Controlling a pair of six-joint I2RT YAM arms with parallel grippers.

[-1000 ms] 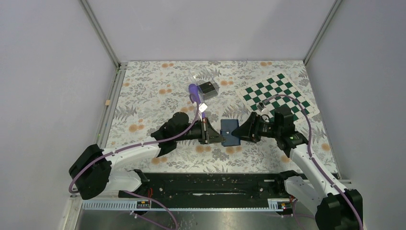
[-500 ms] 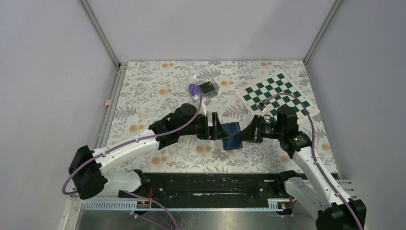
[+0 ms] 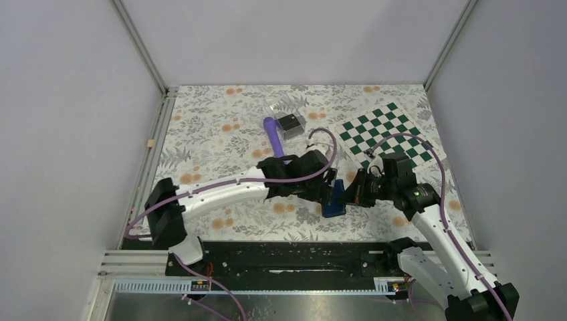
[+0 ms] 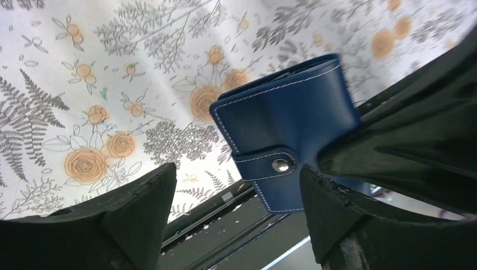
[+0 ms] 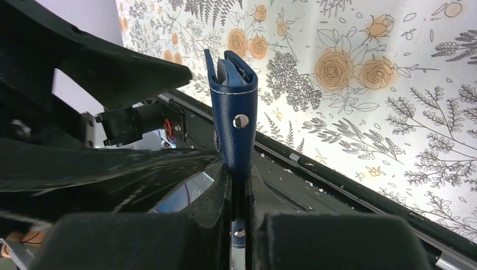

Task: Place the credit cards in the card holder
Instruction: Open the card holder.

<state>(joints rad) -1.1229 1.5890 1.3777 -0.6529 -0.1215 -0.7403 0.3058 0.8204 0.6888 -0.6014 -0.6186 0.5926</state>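
A floral-patterned table (image 3: 200, 134) is seen from above, with two robot arms meeting near its front middle. The right gripper (image 5: 236, 188) is clamped on one end of the navy card holder (image 4: 287, 124), standing it on edge. The left gripper (image 4: 235, 179) has its fingers spread apart and holds nothing, just short of the holder. The dark credit cards (image 3: 290, 123) sit in a clear plastic box (image 3: 277, 107), well apart toward the back. The holder's snap tab (image 4: 279, 164) is fastened. The main risk is that tugging the tab open against so narrow a pinch twists the holder or pulls it free. With both arms busy here, the cards remain unreached.
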